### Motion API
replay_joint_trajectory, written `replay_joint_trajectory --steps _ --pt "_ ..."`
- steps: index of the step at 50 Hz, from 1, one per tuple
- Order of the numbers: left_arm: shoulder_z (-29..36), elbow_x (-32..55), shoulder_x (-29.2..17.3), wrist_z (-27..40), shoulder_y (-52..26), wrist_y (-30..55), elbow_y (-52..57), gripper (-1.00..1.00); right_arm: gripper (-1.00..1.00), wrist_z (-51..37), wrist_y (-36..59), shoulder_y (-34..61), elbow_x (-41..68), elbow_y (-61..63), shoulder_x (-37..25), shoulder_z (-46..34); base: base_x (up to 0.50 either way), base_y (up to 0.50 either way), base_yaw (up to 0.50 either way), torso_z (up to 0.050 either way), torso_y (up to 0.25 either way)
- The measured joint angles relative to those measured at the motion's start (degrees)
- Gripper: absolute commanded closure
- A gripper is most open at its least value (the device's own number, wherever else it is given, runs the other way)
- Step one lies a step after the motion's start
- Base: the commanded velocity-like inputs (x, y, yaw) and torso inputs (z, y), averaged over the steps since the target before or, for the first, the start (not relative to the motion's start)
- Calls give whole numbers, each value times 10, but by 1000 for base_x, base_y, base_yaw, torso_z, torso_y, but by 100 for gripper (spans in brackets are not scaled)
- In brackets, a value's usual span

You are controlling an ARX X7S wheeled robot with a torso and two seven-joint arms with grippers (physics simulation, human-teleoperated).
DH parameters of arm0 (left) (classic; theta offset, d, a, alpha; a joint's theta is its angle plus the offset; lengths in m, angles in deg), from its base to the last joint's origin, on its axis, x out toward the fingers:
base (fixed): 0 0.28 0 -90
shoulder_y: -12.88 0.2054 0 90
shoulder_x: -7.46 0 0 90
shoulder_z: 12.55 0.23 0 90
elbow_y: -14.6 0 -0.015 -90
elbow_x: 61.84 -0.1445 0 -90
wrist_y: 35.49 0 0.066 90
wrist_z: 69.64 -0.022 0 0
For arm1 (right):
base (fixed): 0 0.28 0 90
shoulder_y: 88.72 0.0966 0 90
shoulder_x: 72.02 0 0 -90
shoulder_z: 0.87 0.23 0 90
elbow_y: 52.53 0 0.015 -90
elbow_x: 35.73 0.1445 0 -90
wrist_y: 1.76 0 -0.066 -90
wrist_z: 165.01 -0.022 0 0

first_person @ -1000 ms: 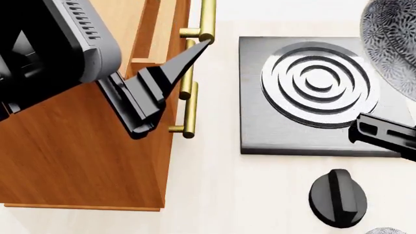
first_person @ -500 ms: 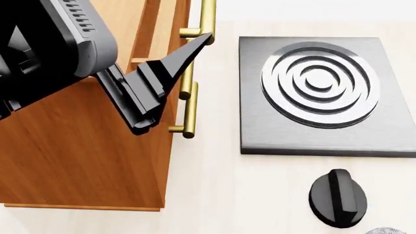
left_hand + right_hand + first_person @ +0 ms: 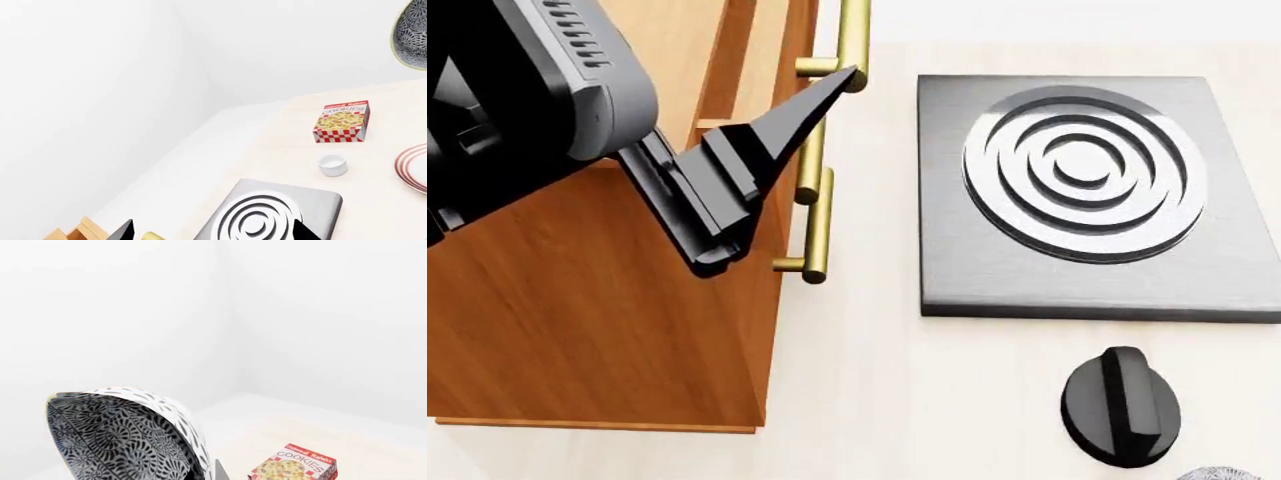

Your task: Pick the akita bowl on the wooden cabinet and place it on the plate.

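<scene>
- Right arm carries the akita bowl (image 3: 127, 440) tilted, aloft; its fingers are hidden, grip not confirmable.
- Plate (image 3: 415, 167) lies right of cup (image 3: 332, 164), below the bowl.
- Left gripper (image 3: 777, 145) idles over the wooden cabinet (image 3: 587, 320); finger opening unclear.

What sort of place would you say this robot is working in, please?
Probably a kitchen counter: a flat black stove burner with concentric rings and its black knob, a red-checked cookie box, and a red-ringed white plate.

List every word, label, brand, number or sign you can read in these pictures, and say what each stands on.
"COOKIES": on the front of the red-and-white checked cardboard cookie box, readable in both wrist views.
A smaller line of white lettering on the red band above it: too blurred to read.
Nothing else carries text.
</scene>
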Motion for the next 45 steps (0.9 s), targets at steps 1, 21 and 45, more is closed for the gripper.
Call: replay_joint_trajectory --steps 1,21,45 --pt "0 0 0 0 0 0 0 -100 100 0 1 0 0 -3 0 1 0 0 0 0 0" --pt "0 -3 -2 -1 7 -4 1 -100 100 15 24 -15 11 -49 5 48 0 0 0 0 1" --pt "1 -7 -5 -1 18 -10 0 -100 100 47 41 -16 40 -103 0 72 0 0 0 0 0"
